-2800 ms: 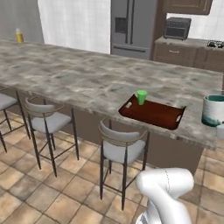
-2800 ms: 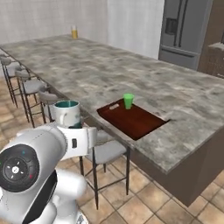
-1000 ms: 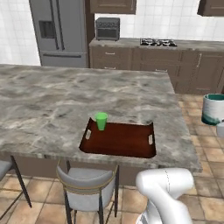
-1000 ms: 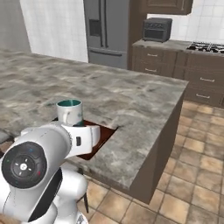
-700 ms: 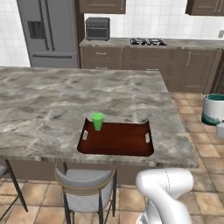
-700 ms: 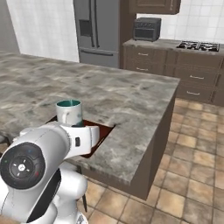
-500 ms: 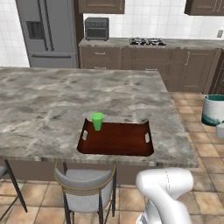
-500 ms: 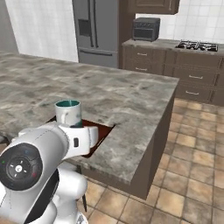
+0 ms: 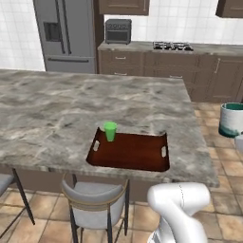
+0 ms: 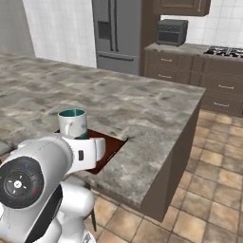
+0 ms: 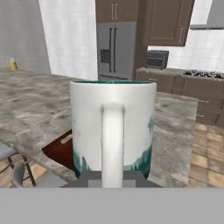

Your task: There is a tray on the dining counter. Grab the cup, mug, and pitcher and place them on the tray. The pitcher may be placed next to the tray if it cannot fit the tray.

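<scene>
My gripper (image 11: 113,186) is pinched tight on the mug (image 11: 113,127), upright at the hand view's centre with its handle toward me; it looks rigid, glazed-slick and breakable, so low on the body seems safest.

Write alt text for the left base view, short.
A dark red-brown rectangular wooden tray lies near the front edge of the grey marbled island counter, with a small bright green cup standing upright in its far left corner. A teal-and-white mug hangs in the air at the right edge, off the counter. A grey-seated stool stands below the tray.
</scene>
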